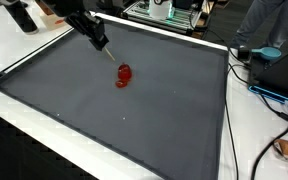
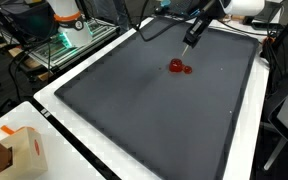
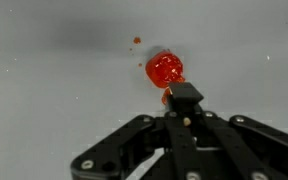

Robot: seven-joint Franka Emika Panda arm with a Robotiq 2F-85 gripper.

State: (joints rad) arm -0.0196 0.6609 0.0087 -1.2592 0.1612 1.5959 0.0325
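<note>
High corner exterior views, close downward wrist view, all on red blob [image 1: 123, 75].

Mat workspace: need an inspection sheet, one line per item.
Surface: dark mat on white table, lying flat.
Job's things: red blob; stick, its tip at the blob.
Clutter: red speck near the blob; small white specks on the mat.
Grippers: claw appears shut on the stick, above the mat.
Cables: black cable along the mat edge; another black cable beside it.
Surroundings: box; rack.
</note>
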